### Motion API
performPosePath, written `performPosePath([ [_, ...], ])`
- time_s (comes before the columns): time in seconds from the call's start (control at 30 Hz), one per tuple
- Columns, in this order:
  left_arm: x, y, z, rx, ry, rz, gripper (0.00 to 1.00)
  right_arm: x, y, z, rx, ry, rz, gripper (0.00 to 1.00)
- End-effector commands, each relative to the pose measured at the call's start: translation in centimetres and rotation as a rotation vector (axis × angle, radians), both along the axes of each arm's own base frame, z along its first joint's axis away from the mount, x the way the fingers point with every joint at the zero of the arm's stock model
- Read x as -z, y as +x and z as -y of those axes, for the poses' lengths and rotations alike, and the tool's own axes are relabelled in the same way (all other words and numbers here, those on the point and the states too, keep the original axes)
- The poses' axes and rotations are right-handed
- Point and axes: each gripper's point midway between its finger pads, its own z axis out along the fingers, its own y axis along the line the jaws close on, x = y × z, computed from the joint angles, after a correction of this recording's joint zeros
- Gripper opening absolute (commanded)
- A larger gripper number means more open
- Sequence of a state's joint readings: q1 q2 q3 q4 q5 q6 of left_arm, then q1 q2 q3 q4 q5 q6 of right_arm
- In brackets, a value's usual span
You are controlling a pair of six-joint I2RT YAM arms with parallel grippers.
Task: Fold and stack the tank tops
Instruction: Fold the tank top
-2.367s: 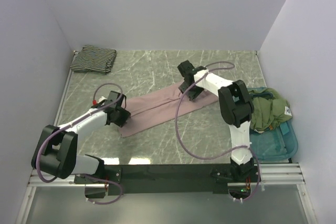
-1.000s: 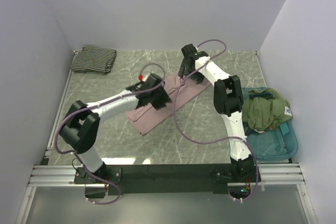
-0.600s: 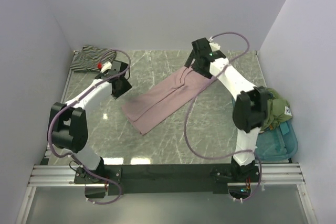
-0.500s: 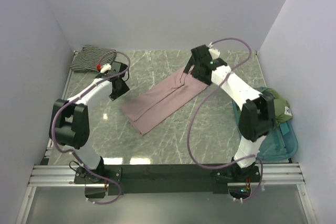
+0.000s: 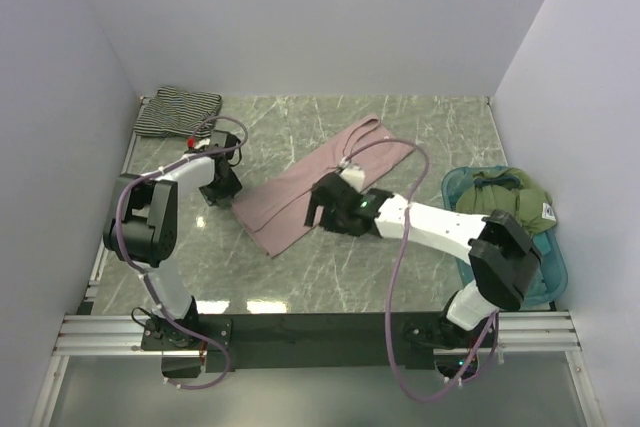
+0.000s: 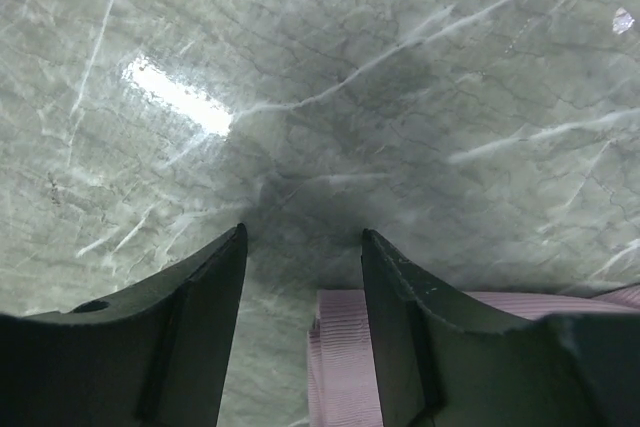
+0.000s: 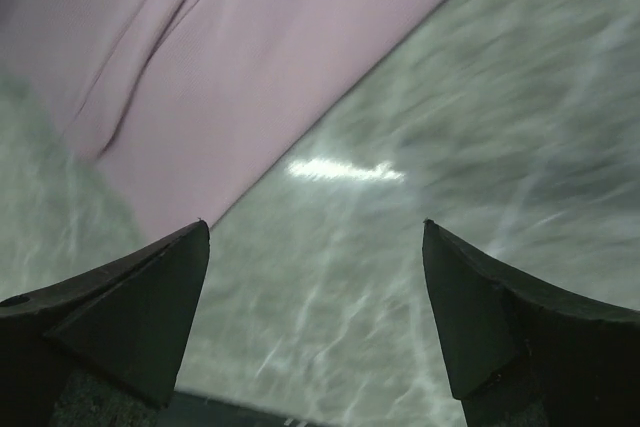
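Observation:
The dusty pink tank top point(image 5: 320, 182) lies as a long folded strip, slanting from the centre-left of the table to the back middle. The striped tank top point(image 5: 178, 112) sits folded in the back left corner. My left gripper point(image 5: 224, 187) is low at the pink top's left end. In the left wrist view it point(image 6: 304, 232) is open, and a corner of the pink top point(image 6: 345, 362) lies on the table between its fingers, close to the right one. My right gripper point(image 5: 320, 211) hovers wide open point(image 7: 314, 225) over bare table at the pink top's point(image 7: 250, 47) near edge.
A teal tray point(image 5: 535, 282) at the right edge holds a crumpled olive-green garment point(image 5: 510, 205). White walls close in the left, back and right sides. The arm bases and a metal rail point(image 5: 320, 327) line the near edge.
My right arm has swung from the pink top's far end to its near edge. My left gripper has moved from beside the striped top to the pink top's left end. The pink top lies still.

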State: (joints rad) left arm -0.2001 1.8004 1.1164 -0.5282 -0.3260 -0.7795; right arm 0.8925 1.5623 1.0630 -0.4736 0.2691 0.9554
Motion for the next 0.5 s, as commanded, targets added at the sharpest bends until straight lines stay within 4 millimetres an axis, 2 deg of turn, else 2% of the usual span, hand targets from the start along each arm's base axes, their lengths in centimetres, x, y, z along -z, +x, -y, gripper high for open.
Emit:
performPosePath([
  [0.0, 2.1, -2.3, 1.1, 0.017, -0.074, -0.06, 0.55, -0.6, -1.5, -3.8, 0.011, 0.091, 0.035, 0.92],
  [0.03, 2.2, -2.4, 1.2, -0.002, -0.085, -0.051, 0.53, 0.4, -2.7, -4.9, -0.019, 0.086, 0.019, 0.91],
  [0.17, 3.1, -3.9, 2.1, -0.036, -0.152, -0.058, 0.43, 1.7, -3.8, -6.2, -0.005, 0.091, 0.002, 0.89],
  [0.27, 4.0, -5.7, 2.7, -0.062, -0.181, -0.07, 0.36, 3.0, -4.1, -5.7, 0.016, 0.06, -0.006, 0.88],
  [0.47, 4.0, -7.0, 4.5, -0.075, -0.196, -0.052, 0.23, 4.0, -4.3, -4.2, 0.039, 0.026, -0.007, 0.88],
])
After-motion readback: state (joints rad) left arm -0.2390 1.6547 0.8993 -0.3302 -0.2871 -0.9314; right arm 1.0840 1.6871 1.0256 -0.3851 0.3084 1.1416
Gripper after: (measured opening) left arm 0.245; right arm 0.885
